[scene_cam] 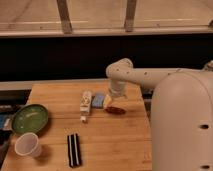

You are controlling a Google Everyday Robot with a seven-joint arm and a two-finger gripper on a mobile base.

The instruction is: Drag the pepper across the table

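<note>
1. While the pepper (116, 110) lies near the table's (115, 145) right edge, toward the far side, its long axis runs roughly left to right across the planks.
2. Right over it hangs the gripper (113, 104), the arm reaching in from the robot's body on the right. It sits at the pepper's left end or a touch behind it.
3. Whether the gripper is spread or closed, I cannot tell, and I cannot tell whether it touches the pepper.
4. Just left of the gripper is the blue sponge (98, 100), with the white tube (86, 105) beside that.
5. My read: the open wood is toward the near side, so a drag that way avoids the sponge.
6. Well apart at the left sit the green bowl (30, 118) and the paper cup (27, 146).
</note>
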